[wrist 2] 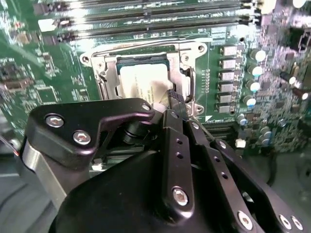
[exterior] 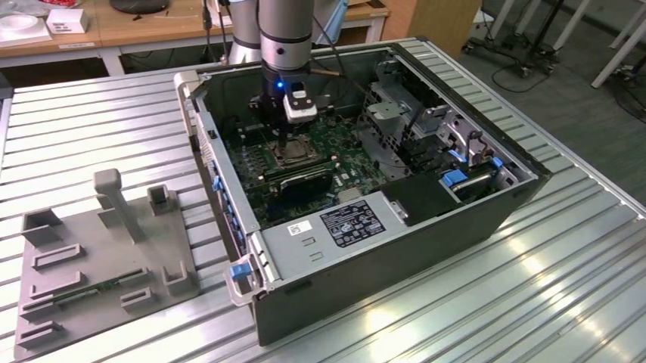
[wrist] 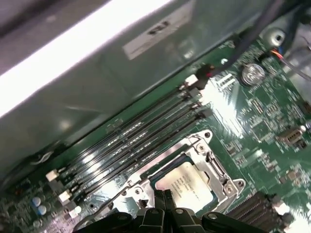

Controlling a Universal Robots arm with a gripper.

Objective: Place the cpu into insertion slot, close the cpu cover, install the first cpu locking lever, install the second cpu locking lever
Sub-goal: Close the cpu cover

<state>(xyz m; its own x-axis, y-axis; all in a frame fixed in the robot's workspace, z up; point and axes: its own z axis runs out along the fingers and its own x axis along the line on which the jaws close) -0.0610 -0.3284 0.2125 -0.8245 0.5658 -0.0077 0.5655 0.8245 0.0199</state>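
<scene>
The cpu [wrist 2: 141,82] lies flat in the insertion slot on the green motherboard [wrist 2: 43,73], its silvery top showing in both wrist views. The cpu cover [wrist 2: 103,77] lies down around it as a silvery frame. A thin metal lever rod [wrist 2: 141,44] runs along the frame's edge nearest the memory slots. My gripper [wrist 2: 174,98] has its fingers pressed together, the tips at the cpu's edge by the frame. The same fingertips [wrist: 163,196] meet the chip [wrist: 187,182] in the first wrist view. In the exterior view the gripper [exterior: 286,141] reaches down into the open case over the socket [exterior: 295,156].
Long black memory slots [wrist: 131,143] run beside the socket. The computer case [exterior: 404,249] has tall walls around the board, with drive cages and cables at the exterior view's right. A grey fixture plate [exterior: 101,257] sits on the ribbed metal table at the exterior view's left.
</scene>
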